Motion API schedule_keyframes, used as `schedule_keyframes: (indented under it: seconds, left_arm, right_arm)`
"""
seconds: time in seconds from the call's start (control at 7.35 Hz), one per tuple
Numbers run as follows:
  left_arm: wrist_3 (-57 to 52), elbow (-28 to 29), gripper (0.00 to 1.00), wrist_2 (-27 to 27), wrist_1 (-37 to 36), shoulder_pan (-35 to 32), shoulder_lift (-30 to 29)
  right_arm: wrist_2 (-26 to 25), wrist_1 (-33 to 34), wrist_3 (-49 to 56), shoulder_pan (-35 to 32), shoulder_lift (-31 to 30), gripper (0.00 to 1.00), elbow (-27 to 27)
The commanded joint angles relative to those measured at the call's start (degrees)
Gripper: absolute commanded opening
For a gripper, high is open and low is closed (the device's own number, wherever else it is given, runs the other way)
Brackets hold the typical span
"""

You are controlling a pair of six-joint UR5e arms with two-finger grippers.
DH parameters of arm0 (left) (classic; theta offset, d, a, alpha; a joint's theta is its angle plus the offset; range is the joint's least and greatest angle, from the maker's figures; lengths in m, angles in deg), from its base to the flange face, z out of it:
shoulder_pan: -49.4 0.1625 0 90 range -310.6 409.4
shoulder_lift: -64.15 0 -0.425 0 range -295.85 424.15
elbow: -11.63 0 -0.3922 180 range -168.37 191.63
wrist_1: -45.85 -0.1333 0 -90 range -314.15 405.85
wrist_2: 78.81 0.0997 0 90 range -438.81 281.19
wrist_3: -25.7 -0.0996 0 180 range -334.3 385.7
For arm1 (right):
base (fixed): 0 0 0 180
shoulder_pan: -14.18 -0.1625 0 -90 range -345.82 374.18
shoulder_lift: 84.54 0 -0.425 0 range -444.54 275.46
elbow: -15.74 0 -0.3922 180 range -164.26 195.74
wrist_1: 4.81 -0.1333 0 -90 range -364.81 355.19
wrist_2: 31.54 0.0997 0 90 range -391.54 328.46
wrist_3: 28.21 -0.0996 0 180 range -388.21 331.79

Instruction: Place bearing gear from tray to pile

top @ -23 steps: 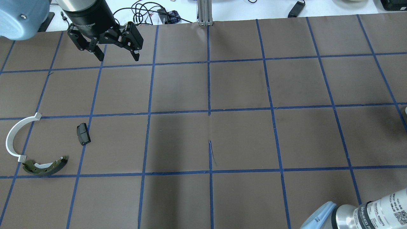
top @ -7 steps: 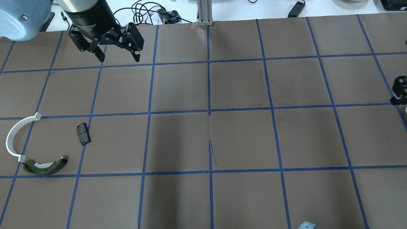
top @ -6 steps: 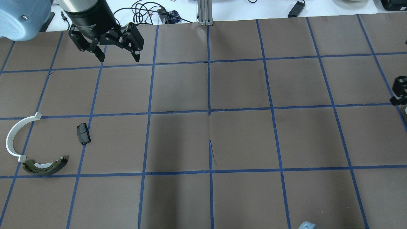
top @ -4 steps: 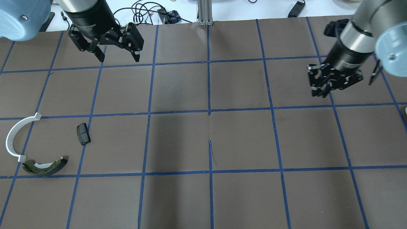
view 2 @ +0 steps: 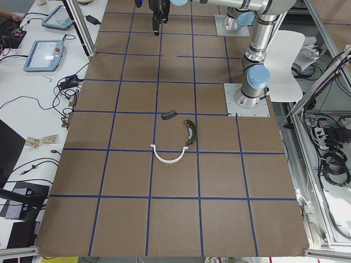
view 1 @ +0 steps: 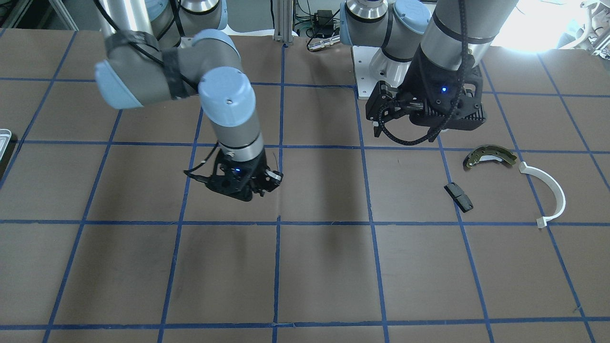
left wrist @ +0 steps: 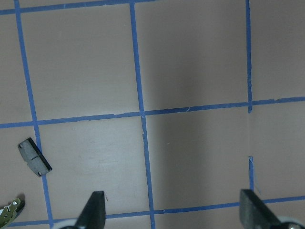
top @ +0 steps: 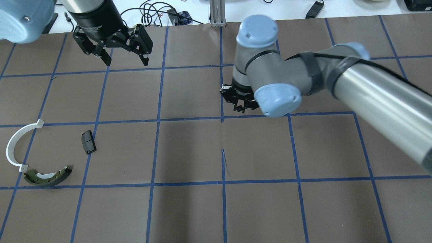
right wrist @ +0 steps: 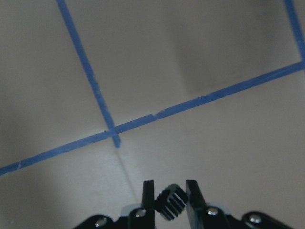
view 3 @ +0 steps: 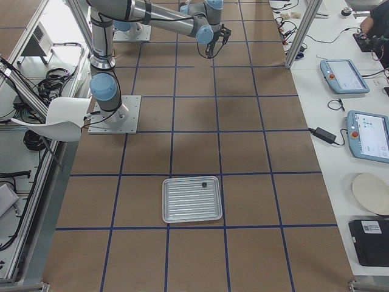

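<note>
One small black bearing gear sits pinched btwn the two fingers of the right tool, which is clenched on it; toothed edge faces the wrist cam, gear slightly skewed in the grip; it's round w/ no clear long axis, and which way its bore points can't be told. Gear is up off the tabletop, over the middle region, a blue tape crossing below and ahead of it in the wrist view; overhead, the right tool hangs just beside the centre tape line, arm reaching in from the right.

Left tool hovers at the far left of the tabletop, fingers spread wide, nothing btwn them; its wrist cam shows both fingertips apart over bare grid.

Pile lies near the left edge, well apart from the gear: black block, white half-ring, olive brake shoe; half-ring's lower end is just beside the shoe, block sits apart from both.

Tray rests flat toward the robot's right end, far from the right tool; a small dark item lies in it near one edge, too small to identify.
</note>
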Motion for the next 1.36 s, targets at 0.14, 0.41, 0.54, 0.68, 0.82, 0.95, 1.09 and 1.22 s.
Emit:
schedule_keyframes:
  seconds: [0.14,0.41,0.54,0.68,0.82,0.95,1.09,1.22]
  left_arm:
    - [0.0,0.0,1.0,0.0,0.0,0.0,-0.06]
    - [0.35,-0.09,1.0,-0.18,0.0,0.0,0.46]
    - [-0.26,-0.44,1.0,-0.18,0.09,0.0,1.07]
    - [-1.22,-2.27,1.0,-0.18,0.0,-0.08,0.56]
    - [0.25,-2.89,1.0,-0.18,-3.05,-0.08,-0.41]
    - [5.05,-3.94,1.0,-0.87,-9.34,-1.91,-2.77]
    - [8.67,-3.95,1.0,-0.79,-12.89,-5.67,-6.62]
    - [12.18,-3.95,1.0,-0.88,-17.71,-8.32,-11.18]
  right_arm:
    - [-1.03,7.6,-3.82,-4.32,5.54,0.37,0.19]
    - [-2.97,6.54,-3.3,-4.23,5.19,1.0,-0.07]
    - [-3.23,4.19,-0.42,-2.84,3.19,1.0,-0.24]
    - [-4.62,-2.1,3.17,0.57,-1.97,1.0,-0.16]
    - [-4.81,-8.34,10.69,6.78,-6.89,1.0,-0.16]
    - [-4.99,-13.97,21.38,13.28,-11.64,1.0,-0.07]
    - [-5.34,-18.72,31.84,19.79,-15.78,1.0,0.36]
    - [-7.78,-21.03,43.7,26.81,-18.08,1.0,0.46]
